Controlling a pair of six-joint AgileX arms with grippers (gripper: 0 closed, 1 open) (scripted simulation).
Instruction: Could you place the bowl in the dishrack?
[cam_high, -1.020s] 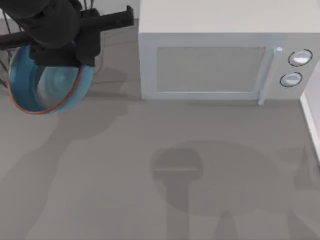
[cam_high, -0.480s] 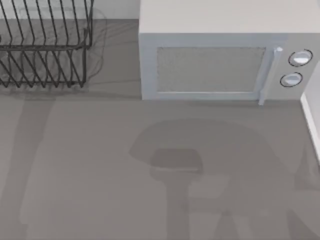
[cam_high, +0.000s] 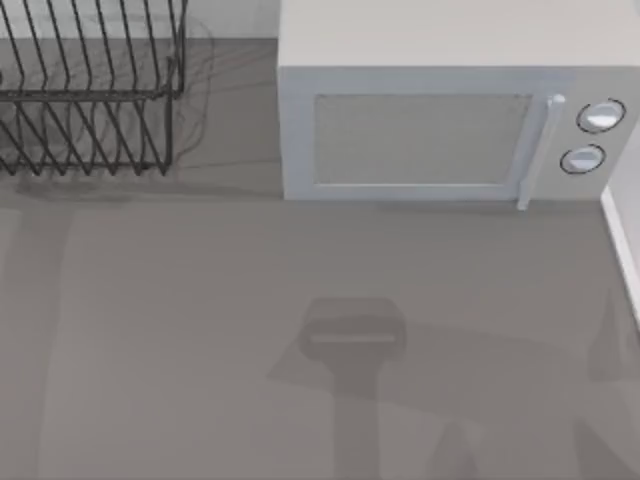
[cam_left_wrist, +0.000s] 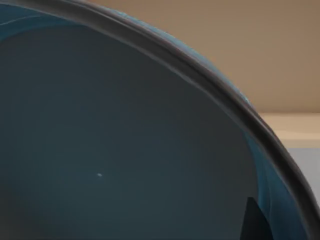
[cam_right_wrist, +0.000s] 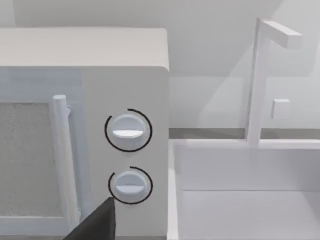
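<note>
The bowl (cam_left_wrist: 125, 140) sits very close in the left wrist view, its greyish-blue inside towards the camera and its dark rim (cam_left_wrist: 210, 75) arching across a beige wall behind. A dark fingertip (cam_left_wrist: 252, 222) of my left gripper rests against the bowl's rim, and the gripper is shut on the bowl. The black wire dishrack (cam_high: 90, 90) stands at the table's far left corner with nothing between its prongs. A dark part of my right gripper (cam_right_wrist: 95, 225) shows in front of the microwave's knobs.
A pale grey microwave (cam_high: 430, 120) stands at the back, right of the dishrack, door closed, two knobs (cam_right_wrist: 128, 131) on its right side. A white sink (cam_right_wrist: 250, 200) with a faucet (cam_right_wrist: 260, 75) lies to its right. Arm shadows fall on the grey table (cam_high: 200, 330).
One second ago my left arm held the bowl over the dishrack in the top view. It then left that view, uncovering the rack, and the shadows on the table have shifted.
</note>
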